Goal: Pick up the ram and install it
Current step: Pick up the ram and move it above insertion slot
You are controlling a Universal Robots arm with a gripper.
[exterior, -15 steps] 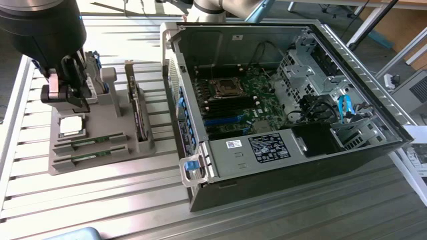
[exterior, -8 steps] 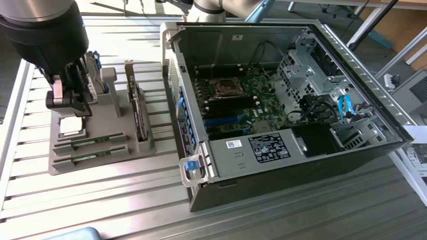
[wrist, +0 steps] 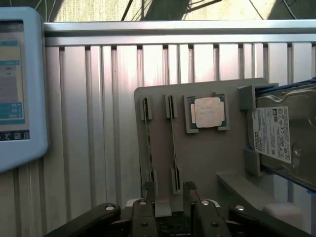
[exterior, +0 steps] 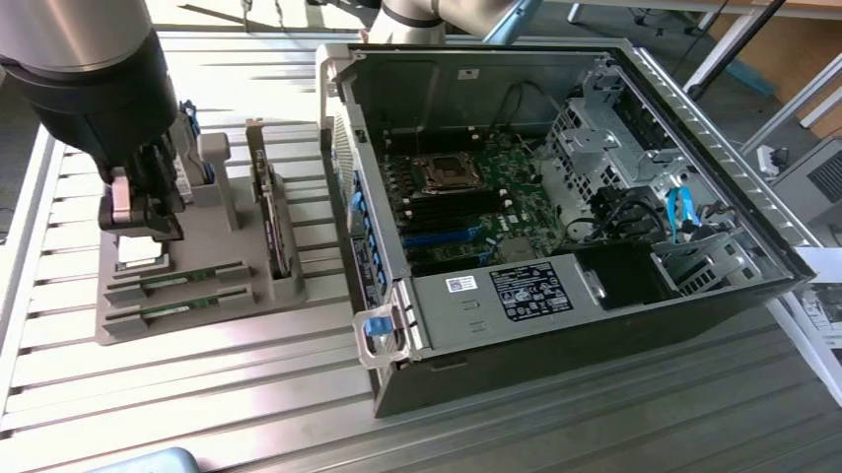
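Two ram sticks, thin green boards, lie on edge in parallel slots of a grey holder tray (exterior: 197,325): one (exterior: 177,282) (wrist: 173,143) nearer the processor chip, the other (exterior: 177,311) (wrist: 147,143) beside it. My gripper (exterior: 142,232) (wrist: 169,191) hovers open above the tray near the sticks' ends. Its fingertips (wrist: 190,188) are well above the sticks, holding nothing. They touch nothing.
The tray also holds a square silver processor chip (wrist: 209,112), a hard drive (wrist: 281,133) on edge and an upright expansion card (exterior: 270,217). An open computer case (exterior: 526,296) with its motherboard (exterior: 474,207) lies at the exterior view's right. A light-blue tablet (wrist: 17,84) rests on the slatted table.
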